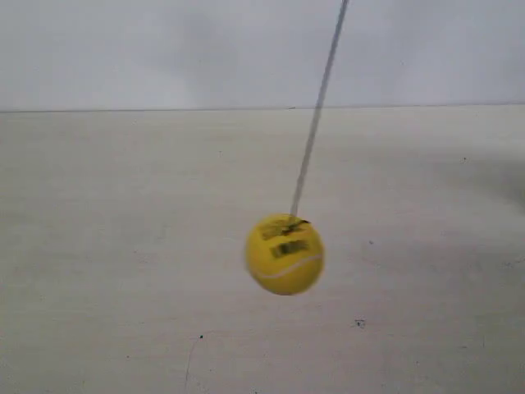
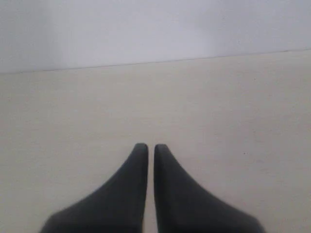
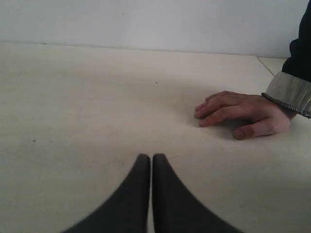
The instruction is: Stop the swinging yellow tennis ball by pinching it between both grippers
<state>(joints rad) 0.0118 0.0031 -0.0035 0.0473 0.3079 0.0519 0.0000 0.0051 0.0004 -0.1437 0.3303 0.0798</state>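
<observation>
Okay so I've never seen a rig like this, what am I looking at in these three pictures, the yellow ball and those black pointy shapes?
It's a robot with two arms. One picture comes from a camera off the arms: a yellow tennis ball hangs on a thin string over a pale table. The other two come from wrist cameras. The black wedges are pincers: the left gripper and the right gripper, both shut, holding nothing. A person's hand rests on the table in the right wrist view. Neither wrist view shows the ball.
</observation>
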